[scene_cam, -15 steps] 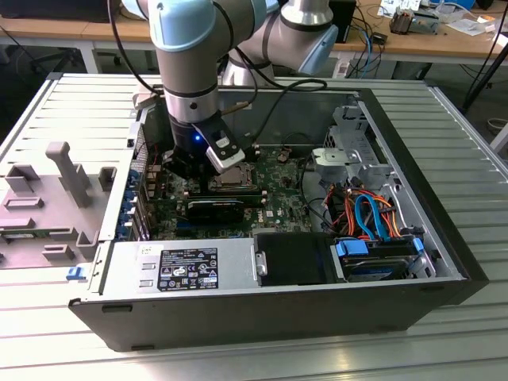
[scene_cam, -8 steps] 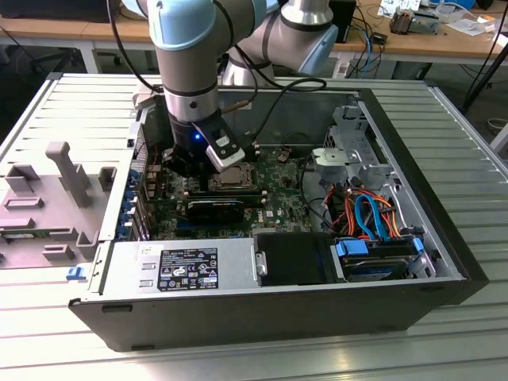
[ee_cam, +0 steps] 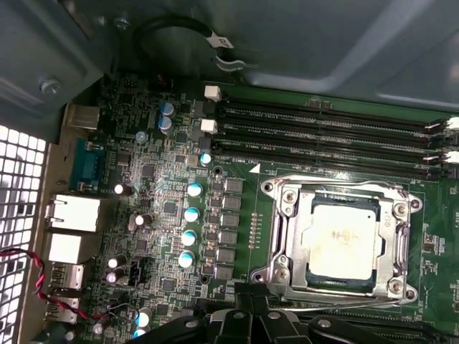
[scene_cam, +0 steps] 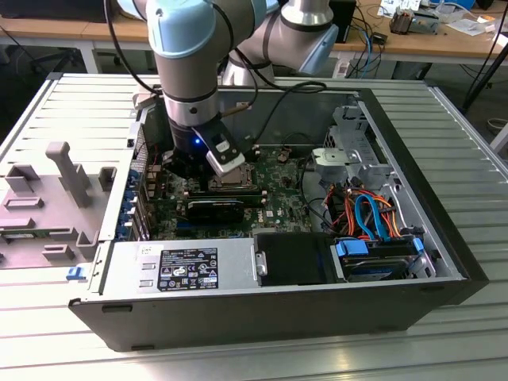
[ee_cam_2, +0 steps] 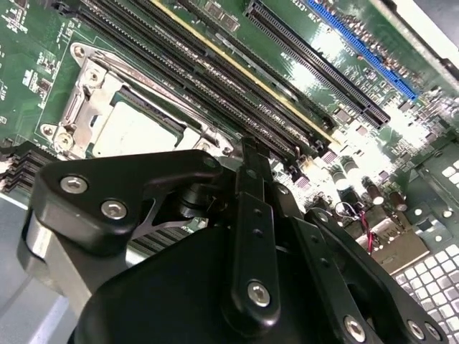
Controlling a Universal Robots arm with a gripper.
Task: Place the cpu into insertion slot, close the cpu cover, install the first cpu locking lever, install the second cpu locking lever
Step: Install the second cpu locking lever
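**My gripper low over the board, the cpu seated in its socket**

I hang over the open computer case [scene_cam: 444, 238], my arm [scene_cam: 186, 55] coming straight down onto the green circuit board [scene_cam: 278, 171]. In the exterior view my gripper [scene_cam: 208, 176] sits just above the socket area, near the middle of the board, towards the exterior view's left.

In the second wrist view my gripper [ee_cam_2: 247, 154] shows as black linkage bars and bolts. One narrow black finger [ee_cam_2: 251, 172] points up towards the memory slots [ee_cam_2: 215, 79]; my jaws are shut, and I see nothing between them.

The cpu [ee_cam: 343, 244] lies flat inside the insertion slot [ee_cam: 287, 236], its pale silver-grey top facing up. The cpu cover [ee_cam: 391, 215] lies down around it as a silvery frame, the chip showing through its square window. In the second wrist view the same cpu [ee_cam_2: 136, 132] sits just beyond my knuckles, close to my finger but not touching it, with the cover's metal [ee_cam_2: 90, 100] around it.

In the first wrist view the black tips of my gripper [ee_cam: 251, 315] sit just beside one edge of the socket frame. Whether they touch the frame I cannot tell. Long black memory slots [ee_cam: 323, 129] run along the far side of the socket.
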